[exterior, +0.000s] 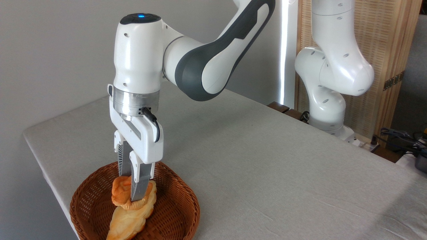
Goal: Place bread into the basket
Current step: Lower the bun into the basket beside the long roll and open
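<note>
The basket (188,200), round brown wicker, sits at the table's near left corner. Inside it lies a longer, pale braided loaf (128,221). The bread (119,196), a small orange-brown bun, sits on the loaf's upper end. My gripper (130,190) points straight down into the basket, and its two fingers (140,181) are opening on either side of the bread. The rear fingertip is hidden behind the bun. Whether the bun's weight rests on the loaf or hangs from the fingers is unclear.
The grey cloth-covered table (267,166) stretches right and back from the basket. The arm's white base (328,113) stands at the far right edge, with cables (400,136) and a wooden screen (387,50) behind it. The table's left edge runs close to the basket.
</note>
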You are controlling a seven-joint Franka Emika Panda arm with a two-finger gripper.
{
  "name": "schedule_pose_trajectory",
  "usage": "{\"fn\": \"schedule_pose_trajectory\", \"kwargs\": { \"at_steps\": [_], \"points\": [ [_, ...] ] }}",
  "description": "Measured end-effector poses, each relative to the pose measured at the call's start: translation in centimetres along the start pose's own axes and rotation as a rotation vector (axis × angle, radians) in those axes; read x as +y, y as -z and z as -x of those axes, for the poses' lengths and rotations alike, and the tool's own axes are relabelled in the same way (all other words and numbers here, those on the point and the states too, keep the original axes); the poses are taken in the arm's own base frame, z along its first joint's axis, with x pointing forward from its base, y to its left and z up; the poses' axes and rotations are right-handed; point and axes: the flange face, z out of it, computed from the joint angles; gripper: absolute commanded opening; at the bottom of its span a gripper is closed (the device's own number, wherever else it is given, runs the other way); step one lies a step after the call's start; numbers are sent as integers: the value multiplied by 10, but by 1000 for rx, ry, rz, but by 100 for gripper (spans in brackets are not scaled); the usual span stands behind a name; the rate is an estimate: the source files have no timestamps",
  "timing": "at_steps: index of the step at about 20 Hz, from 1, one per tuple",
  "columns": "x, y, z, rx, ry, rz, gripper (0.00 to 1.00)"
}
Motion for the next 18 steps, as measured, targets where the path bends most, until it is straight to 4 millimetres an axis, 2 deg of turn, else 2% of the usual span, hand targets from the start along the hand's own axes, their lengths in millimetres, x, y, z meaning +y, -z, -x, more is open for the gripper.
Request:
{"fn": "schedule_pose_trajectory", "kwargs": {
  "at_steps": [18],
  "points": [
    [-2, 5, -2, 8, -1, -8, 100]
  ]
}}
